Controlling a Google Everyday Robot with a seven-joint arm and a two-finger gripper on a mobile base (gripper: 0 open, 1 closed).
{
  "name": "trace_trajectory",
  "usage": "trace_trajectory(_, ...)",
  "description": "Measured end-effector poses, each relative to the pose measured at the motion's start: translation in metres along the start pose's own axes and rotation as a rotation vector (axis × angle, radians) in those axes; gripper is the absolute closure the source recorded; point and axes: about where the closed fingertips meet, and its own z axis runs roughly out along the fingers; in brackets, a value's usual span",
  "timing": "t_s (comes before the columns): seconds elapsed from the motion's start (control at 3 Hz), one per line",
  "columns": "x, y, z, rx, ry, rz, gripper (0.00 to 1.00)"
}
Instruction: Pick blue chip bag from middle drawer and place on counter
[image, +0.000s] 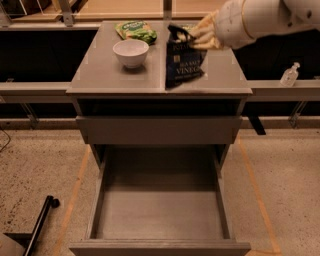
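Gripper (196, 36), upper right, clamps blue chip bag (183, 67) by top near counter (105, 77) edge — dropped upright, it prob. tips off.

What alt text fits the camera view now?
The claw, over the counter on the right, grips the top of the blue chip bag, whose bottom is at or just above the surface. A white bowl and green chip bag sit to its left; the middle drawer below stands open.
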Motion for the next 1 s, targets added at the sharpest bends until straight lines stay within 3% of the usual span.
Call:
trace_trajectory(0.33,-0.018,-0.046,-0.010,0.074,-0.018,-0.038,1.00)
trace_trajectory(0.67,-0.015,-0.041,-0.007,0.070,-0.017,-0.027,1.00)
trace_trajectory(1.0,0.006,-0.041,0.007,0.098,0.009,-0.008,1.00)
